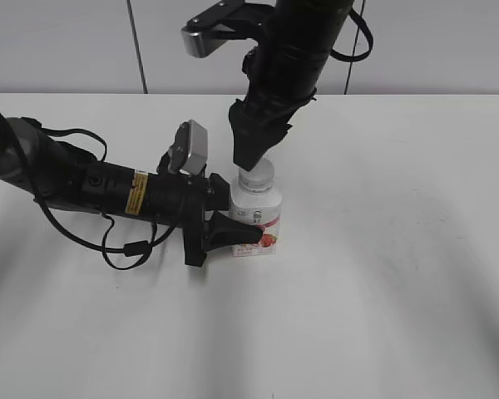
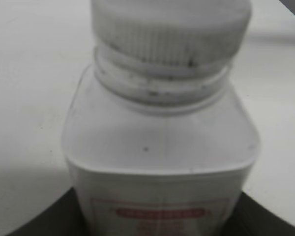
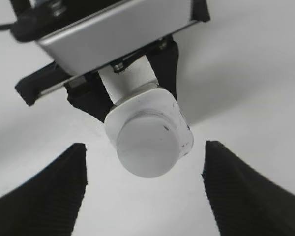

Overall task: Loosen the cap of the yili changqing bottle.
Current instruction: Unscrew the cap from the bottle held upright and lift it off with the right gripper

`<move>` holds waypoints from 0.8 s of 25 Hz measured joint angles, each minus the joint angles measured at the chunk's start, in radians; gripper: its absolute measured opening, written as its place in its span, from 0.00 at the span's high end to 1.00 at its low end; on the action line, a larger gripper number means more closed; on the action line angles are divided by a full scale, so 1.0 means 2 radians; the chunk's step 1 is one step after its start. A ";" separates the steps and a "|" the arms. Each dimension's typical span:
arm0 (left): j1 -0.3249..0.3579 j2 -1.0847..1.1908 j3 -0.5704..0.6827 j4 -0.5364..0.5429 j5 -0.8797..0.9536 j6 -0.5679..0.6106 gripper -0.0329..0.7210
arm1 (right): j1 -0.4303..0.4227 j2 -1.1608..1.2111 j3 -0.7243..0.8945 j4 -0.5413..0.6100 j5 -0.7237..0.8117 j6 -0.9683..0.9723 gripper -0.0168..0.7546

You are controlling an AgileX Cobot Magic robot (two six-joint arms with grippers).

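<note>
Clamping the yili changqing bottle [image 1: 255, 218] upright, the left gripper [image 1: 233, 229] is steadying it while the right gripper [image 3: 145, 191] is hovering spread above the cap [image 3: 147, 147].

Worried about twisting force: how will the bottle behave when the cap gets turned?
The bottle likely won't spin: its squarish body sits clamped in the left gripper. Thin plastic walls may flex. The ribbed cap should grip well.
</note>
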 joint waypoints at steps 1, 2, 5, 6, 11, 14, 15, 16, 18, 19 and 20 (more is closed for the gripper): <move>0.000 0.000 0.000 0.000 0.000 0.000 0.47 | 0.000 0.000 -0.001 -0.003 0.000 0.041 0.23; 0.000 0.000 0.000 0.000 0.000 0.000 0.47 | 0.000 0.000 -0.001 -0.005 0.000 0.089 0.23; 0.000 0.000 0.000 0.000 0.000 0.000 0.47 | 0.000 0.000 -0.001 -0.008 0.000 0.199 0.23; 0.000 0.000 0.000 0.000 0.000 0.000 0.47 | 0.000 0.000 -0.001 -0.008 0.000 0.236 0.23; 0.000 0.000 0.000 -0.001 0.000 0.000 0.47 | 0.000 0.000 -0.001 -0.008 0.000 0.366 0.23; 0.000 0.000 0.000 -0.001 0.000 0.000 0.47 | 0.000 0.000 -0.001 -0.008 0.000 0.423 0.23; 0.000 0.000 0.000 -0.001 0.000 0.000 0.47 | 0.000 0.000 -0.001 -0.008 0.000 0.435 0.23; 0.000 0.000 0.000 -0.001 0.000 0.000 0.47 | 0.000 0.000 -0.001 -0.008 0.000 0.449 0.23; 0.000 0.000 0.000 -0.001 0.000 0.000 0.47 | 0.000 0.001 -0.001 -0.008 0.000 0.472 0.23; 0.000 0.000 0.000 -0.001 0.000 0.000 0.47 | 0.000 0.001 -0.001 -0.008 0.000 0.482 0.23; 0.000 0.000 0.000 -0.001 0.000 0.000 0.47 | 0.000 0.002 -0.001 -0.008 0.000 0.490 0.23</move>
